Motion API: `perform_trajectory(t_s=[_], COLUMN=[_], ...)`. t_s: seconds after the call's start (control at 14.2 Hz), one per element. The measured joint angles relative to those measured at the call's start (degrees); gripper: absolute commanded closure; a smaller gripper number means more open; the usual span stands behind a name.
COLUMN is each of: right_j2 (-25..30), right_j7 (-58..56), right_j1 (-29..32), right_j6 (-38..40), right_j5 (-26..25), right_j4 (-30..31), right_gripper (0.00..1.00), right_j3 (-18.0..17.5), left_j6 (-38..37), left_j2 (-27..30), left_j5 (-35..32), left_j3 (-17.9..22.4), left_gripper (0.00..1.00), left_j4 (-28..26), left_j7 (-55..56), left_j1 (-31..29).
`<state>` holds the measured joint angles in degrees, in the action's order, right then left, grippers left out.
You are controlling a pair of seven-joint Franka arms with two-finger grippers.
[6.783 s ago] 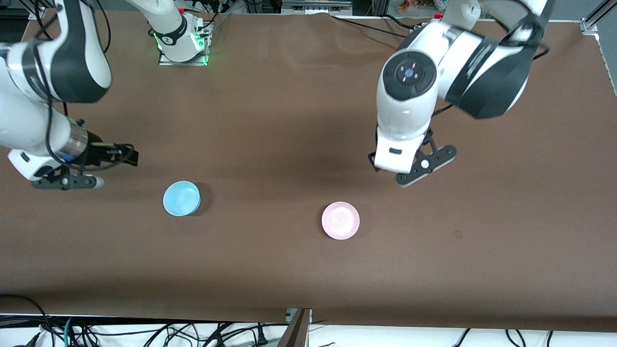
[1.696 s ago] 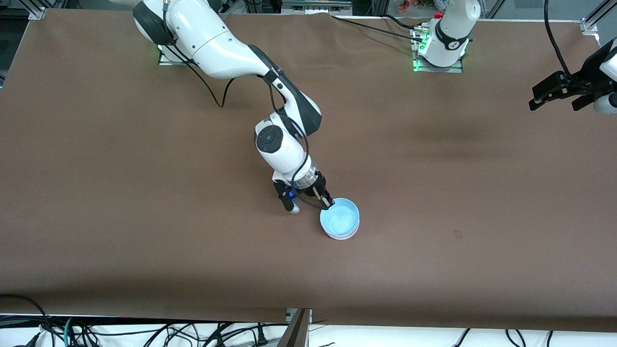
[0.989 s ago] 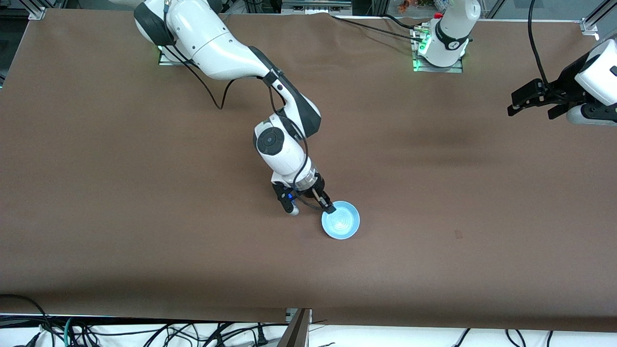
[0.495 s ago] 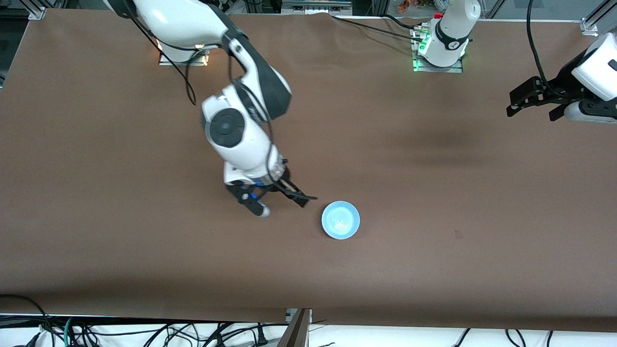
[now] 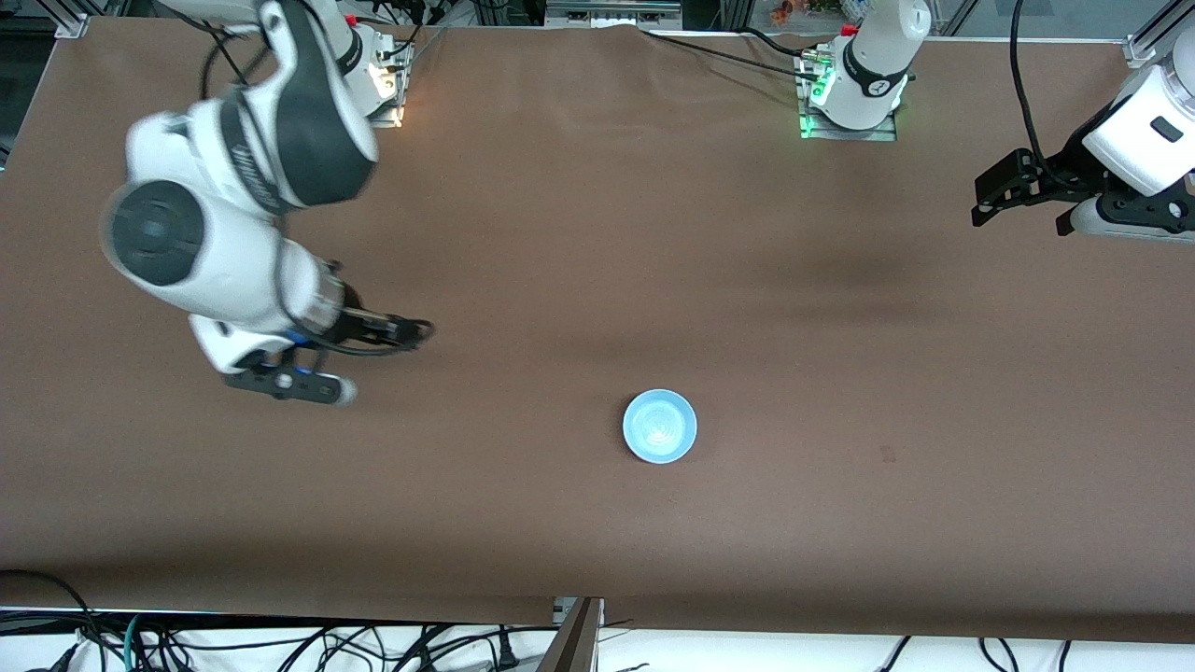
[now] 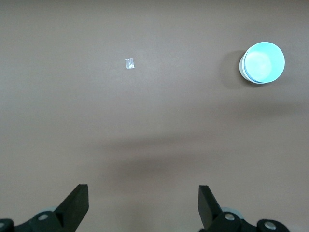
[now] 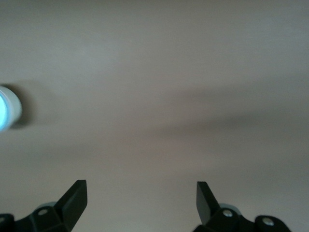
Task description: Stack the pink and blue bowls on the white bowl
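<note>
**Blue bowl on top of the stack, both grippers empty**

The blue bowl (image 5: 660, 426) sits nested on another bowl near the middle of the table (image 5: 597, 233), somewhat closer to the front-camera edge. From the left wrist view a pale rim (image 6: 243, 67) shows just under the blue bowl (image 6: 263, 63); its colour cannot be told. No separate pink or white bowl is visible on the tabletop.

The right gripper (image 5: 369, 355) hangs over bare table toward the right arm's end, well apart from the stack, fingers spread and holding nothing (image 7: 140, 203).

The left gripper (image 5: 1004, 191) waits above the left arm's edge of the table, fingers open and empty (image 6: 144, 205). A small pale scrap (image 6: 129, 63) lies on the brown surface.
</note>
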<state>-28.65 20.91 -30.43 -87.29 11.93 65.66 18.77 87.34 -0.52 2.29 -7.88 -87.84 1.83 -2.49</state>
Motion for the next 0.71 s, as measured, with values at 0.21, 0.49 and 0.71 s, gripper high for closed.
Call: perform_trajectory(t_s=[0.21,0.49,0.71], right_j2=[12.51,25.94,28.64], right_j7=[-7.06,-8.64,-9.59], right_j1=[0.17,-0.33,-0.67], right_j6=[0.63,-0.13,-2.07], right_j5=[-5.39,-8.66,-9.96], right_j4=[13.74,28.15,32.21], right_gripper=[0.00,0.00,0.00], right_j3=[2.53,2.46,2.29], left_j6=[0.00,0.00,0.01], left_j2=[0.01,-0.14,-0.32], left_j5=[0.00,0.00,0.00], left_j3=[-0.01,0.06,0.06], left_gripper=[0.00,0.00,0.00], left_j4=[0.29,0.30,0.30], left_j7=[0.00,0.00,-0.01], left_j1=[0.00,-0.01,-0.01])
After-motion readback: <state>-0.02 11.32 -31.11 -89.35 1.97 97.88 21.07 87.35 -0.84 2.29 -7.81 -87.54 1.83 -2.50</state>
